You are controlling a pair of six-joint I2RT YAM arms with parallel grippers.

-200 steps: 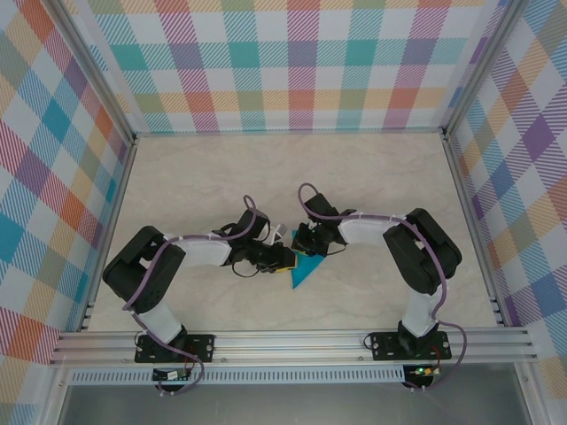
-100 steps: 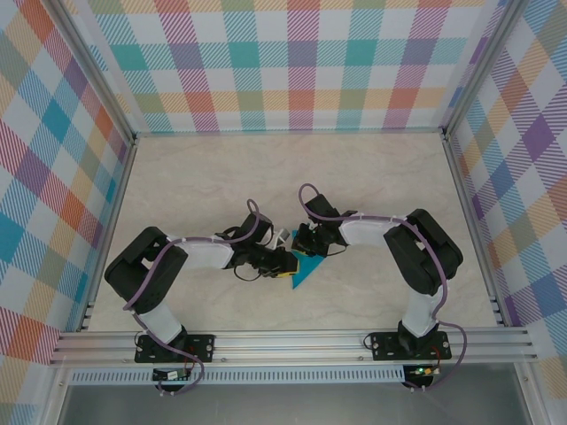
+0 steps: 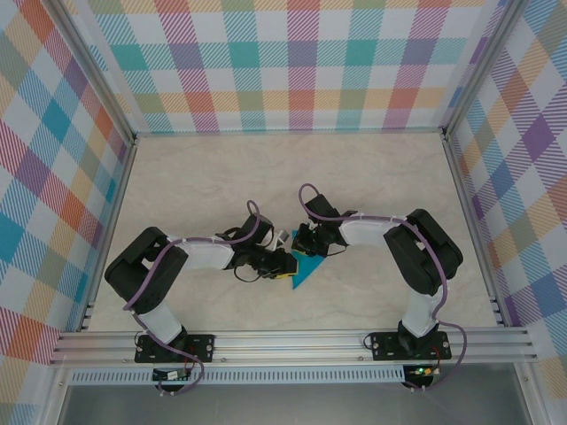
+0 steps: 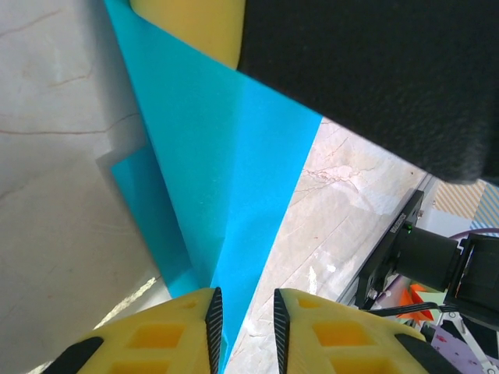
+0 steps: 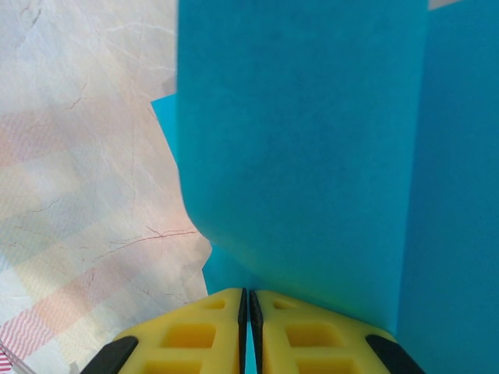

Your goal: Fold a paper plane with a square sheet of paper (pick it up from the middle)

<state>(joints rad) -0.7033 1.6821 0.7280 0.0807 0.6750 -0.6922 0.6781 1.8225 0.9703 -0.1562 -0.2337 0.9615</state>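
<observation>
Right fingers (image 5: 195, 335): yellow with black pads, they are pressing almost together and pinching a sliver of the thin teal-blue paper sheet (image 5: 312, 156), which is creased into a pointed triangle.
Left fingers (image 4: 179, 331): also yellow with black pads, they are standing a little apart, with worktop showing through the gap. The paper's narrow tip is running in between them and lying along one pad. From here they are not clamping it.
Paper: it is sitting near the middle of the pale marbled worktop (image 3: 266, 168), slightly toward the near side, right between the two wrists. A long crease is dividing a darker face from a lighter one, and in the top view its sharpest corner is pointing toward the near rail.
Arms: the left arm (image 3: 199, 252) and right arm (image 3: 368, 228), both black and white, are bending inward from their bases, their wrists meeting over the paper.
Surroundings: pastel checked walls (image 3: 292, 62) are enclosing the worktop on three sides, and an aluminium rail (image 3: 292, 341) is running along the near edge.
</observation>
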